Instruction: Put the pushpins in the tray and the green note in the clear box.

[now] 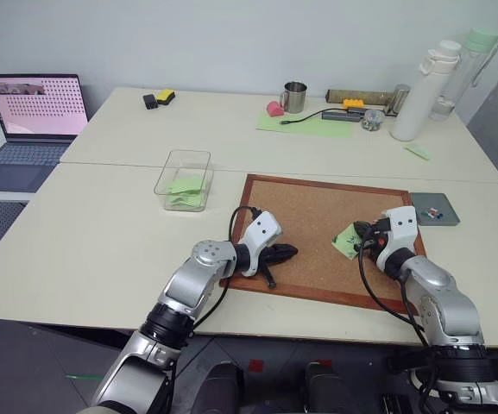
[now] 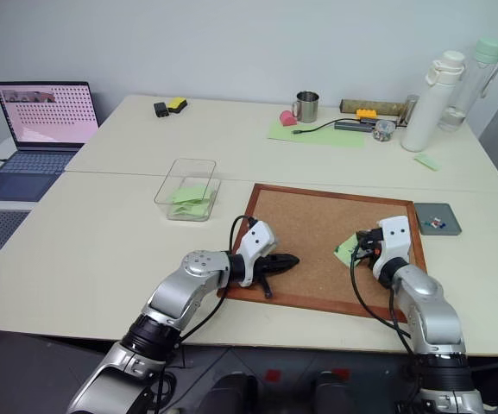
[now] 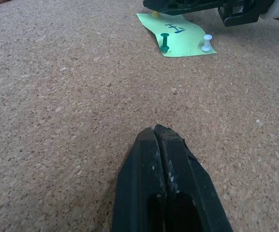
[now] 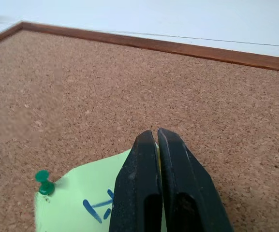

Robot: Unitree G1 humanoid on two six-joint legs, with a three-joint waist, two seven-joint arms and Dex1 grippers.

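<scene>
Right claw (image 4: 157, 140) clamped on a yellow pushpin (image 3: 155, 15) pinning the green note (image 3: 180, 39) to the corkboard (image 1: 318, 216); left claw (image 3: 154, 133) shut, empty.

Two cream tables (image 1: 102, 250) pushed together w/ a seam btwn them, plain pale wall (image 1: 231, 34) behind. Small side table at far left w/ open laptop (image 1: 33, 121), screen lit pinkish. Dark grey floor (image 1: 24, 362) below near table edge and at far right past table corner. Even, soft light, no hard shadows on tabletops.
</scene>
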